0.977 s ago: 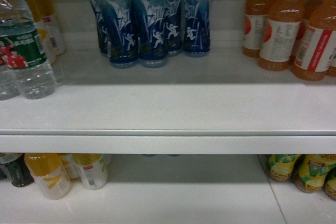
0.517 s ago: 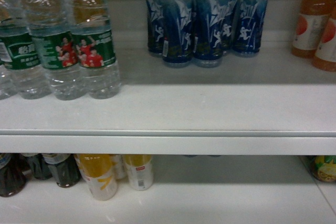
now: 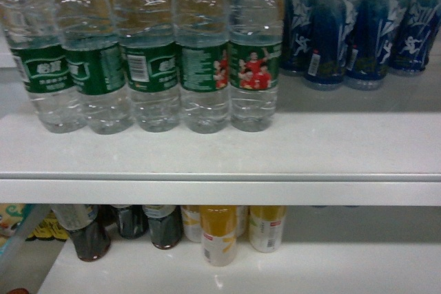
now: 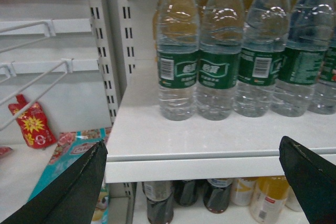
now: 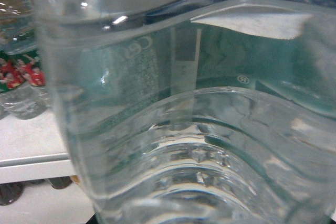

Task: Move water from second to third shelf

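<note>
A row of several clear water bottles with green labels stands on the white shelf in the head view; neither gripper shows there. The left wrist view has the same row beyond my left gripper, which is open in front of the shelf edge with nothing between its black fingers. One water bottle fills the right wrist view at very close range, held in my right gripper. Its fingers are hidden behind the bottle.
Blue sports-drink bottles stand right of the water. On the shelf below are dark cola bottles and yellow juice bottles. Left of the shelf unit are a slotted upright, wire racks and snack packets.
The head view has swung left: the water row slid from the left edge to the middle, the blue bottles moved to the right edge, and the orange bottles left the frame.
</note>
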You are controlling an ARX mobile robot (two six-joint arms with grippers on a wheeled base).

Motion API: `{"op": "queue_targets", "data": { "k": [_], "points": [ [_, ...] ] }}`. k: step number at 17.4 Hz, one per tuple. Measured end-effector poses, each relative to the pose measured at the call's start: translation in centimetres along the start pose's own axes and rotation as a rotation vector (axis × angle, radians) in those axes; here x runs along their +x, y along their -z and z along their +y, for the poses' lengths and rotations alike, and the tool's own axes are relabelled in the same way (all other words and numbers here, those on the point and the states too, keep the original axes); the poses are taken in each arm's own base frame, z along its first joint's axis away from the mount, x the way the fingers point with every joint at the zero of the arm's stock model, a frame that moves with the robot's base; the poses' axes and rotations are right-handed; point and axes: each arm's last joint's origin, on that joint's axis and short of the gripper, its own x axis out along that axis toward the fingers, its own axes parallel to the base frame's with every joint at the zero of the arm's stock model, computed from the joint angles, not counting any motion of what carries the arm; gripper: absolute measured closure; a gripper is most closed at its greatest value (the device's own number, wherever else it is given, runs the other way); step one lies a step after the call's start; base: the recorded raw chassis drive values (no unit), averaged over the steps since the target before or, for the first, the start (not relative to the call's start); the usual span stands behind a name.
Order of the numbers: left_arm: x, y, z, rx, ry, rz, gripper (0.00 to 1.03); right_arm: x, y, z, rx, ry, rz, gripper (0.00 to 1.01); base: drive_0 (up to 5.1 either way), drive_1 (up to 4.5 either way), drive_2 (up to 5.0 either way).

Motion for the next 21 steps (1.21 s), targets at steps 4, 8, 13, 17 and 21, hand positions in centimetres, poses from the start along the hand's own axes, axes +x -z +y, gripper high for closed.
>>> {"op": "queue_targets", "data": {
  "k": [4, 8, 13, 17, 21],
  "points": [
    [0.00, 0.00, 0.00, 0.000, 0.000, 0.000, 0.05, -0.01, -0.01, 0.00, 0.000, -0.001, -0.001, 0.61, -4.9, 2.47, 2.5],
    [0.00, 0.00, 0.00, 0.000, 0.000, 0.000, 0.05, -0.01, -0.02, 0.00, 0.001, -0.001, -0.002, 0.61, -5.0, 2.45, 2.4],
    [0.00, 0.01, 0.00, 0.000, -0.001, 0.001, 0.05, -0.01, -0.02, 0.00, 0.000, -0.001, -0.002, 0.61, -4.9, 2.51, 2.5],
    [0.00, 0.00, 0.00, 0.000, 0.000, 0.000, 0.05, -0.01, -0.04, 0.01, 0.001, -0.001, -0.004, 0.61, -5.0, 2.45, 2.5],
    [0.00, 0.06, 0.01, 0.000, -0.005, 0.005, 0.05, 0.02, 0.01, 0.02, 0.000, -0.006, 0.000, 0.61, -2.2, 1.08, 1.1]
  ]
}}
